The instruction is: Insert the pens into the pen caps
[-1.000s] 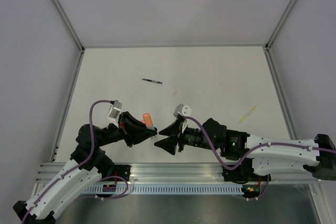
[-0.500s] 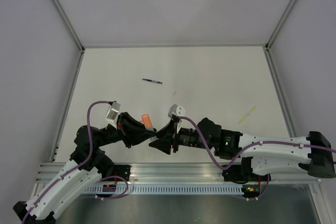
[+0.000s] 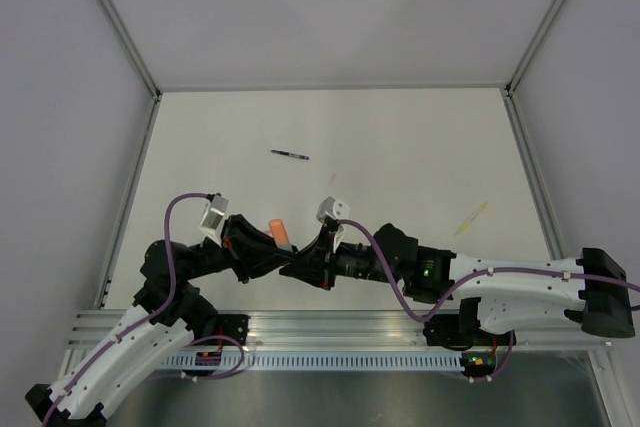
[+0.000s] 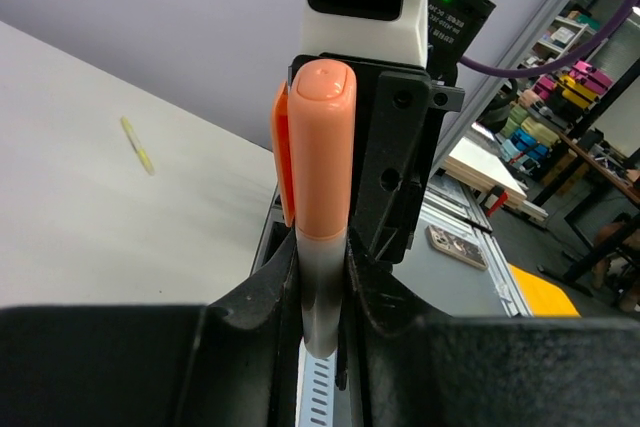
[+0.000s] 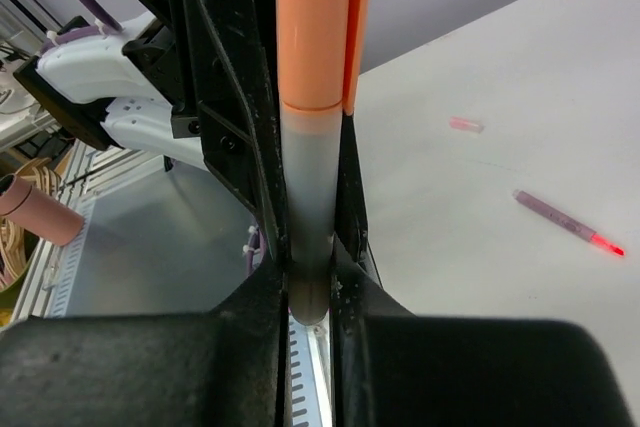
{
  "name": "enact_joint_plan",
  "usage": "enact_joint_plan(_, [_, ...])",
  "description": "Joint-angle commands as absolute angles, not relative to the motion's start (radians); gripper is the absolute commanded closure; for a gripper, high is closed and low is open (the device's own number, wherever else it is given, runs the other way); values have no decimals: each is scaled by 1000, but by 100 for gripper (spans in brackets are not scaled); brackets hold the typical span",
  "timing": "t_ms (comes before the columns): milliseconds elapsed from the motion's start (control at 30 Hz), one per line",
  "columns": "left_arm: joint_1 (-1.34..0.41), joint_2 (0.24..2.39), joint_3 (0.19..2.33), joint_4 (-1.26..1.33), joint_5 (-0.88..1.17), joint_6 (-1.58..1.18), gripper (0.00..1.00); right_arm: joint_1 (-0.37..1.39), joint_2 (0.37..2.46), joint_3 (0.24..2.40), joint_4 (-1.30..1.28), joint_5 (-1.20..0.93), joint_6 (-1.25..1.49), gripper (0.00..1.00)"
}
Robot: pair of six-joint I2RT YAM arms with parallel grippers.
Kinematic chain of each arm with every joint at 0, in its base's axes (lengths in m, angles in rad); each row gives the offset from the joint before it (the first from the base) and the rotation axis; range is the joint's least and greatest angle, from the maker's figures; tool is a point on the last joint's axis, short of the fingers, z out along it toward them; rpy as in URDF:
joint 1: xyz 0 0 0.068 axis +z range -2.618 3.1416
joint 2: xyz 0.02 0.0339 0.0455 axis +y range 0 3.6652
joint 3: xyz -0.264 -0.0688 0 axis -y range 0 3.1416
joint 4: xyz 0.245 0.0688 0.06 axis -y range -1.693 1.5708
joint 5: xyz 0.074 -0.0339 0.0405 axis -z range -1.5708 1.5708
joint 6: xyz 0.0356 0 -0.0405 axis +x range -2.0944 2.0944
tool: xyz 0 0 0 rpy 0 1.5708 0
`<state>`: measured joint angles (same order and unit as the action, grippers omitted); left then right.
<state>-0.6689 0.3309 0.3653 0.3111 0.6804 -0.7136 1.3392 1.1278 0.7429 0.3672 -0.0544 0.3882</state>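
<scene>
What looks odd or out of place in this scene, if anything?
Nothing is spilled or broken. One oddity: the left gripper and the right gripper both clamp the same grey pen, with its orange cap on. A small pink piece lies alone on the table.

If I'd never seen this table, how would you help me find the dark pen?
On the white table, look left of centre, in the half nearer the back wall. The dark pen lies flat there, alone; it is near-black, unlike the pale yellow pen at right.
</scene>
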Motion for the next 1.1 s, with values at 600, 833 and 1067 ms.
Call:
enact_joint_plan(600, [-666, 328, 471, 221, 647, -678, 18, 1345, 1066, 732, 382, -97, 430, 100])
enact_joint_plan(833, [-666, 359, 552, 181, 612, -644, 16, 1345, 1035, 713, 373, -117, 442, 100])
enact_joint_plan(1067, [-666, 390, 580, 183, 583, -624, 16, 1345, 1045, 700, 380, -136, 453, 100])
